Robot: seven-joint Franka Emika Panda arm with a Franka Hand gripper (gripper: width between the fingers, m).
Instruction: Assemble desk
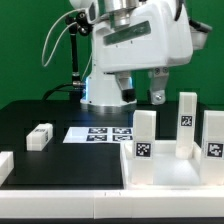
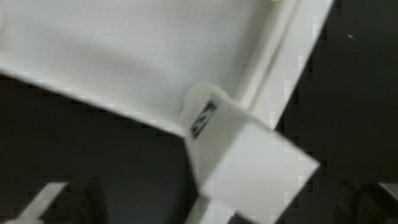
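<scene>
- My two-finger gripper (image 1: 141,96) hangs with fingers apart, holding nothing, seemingly touching nothing.
- Wide white rimmed plastic desk panel (image 1: 170,173) lies below it, three white block legs (image 1: 145,133) upright on it.
- A fourth leg (image 1: 39,136) lies well apart from the panel, on the black table (image 1: 40,110).

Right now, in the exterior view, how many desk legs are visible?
4. Three stand upright at the panel: front leg, back leg, right-edge leg. The loose leg lies toward the exterior view's left. A cut-off white piece there may be something else.
</scene>
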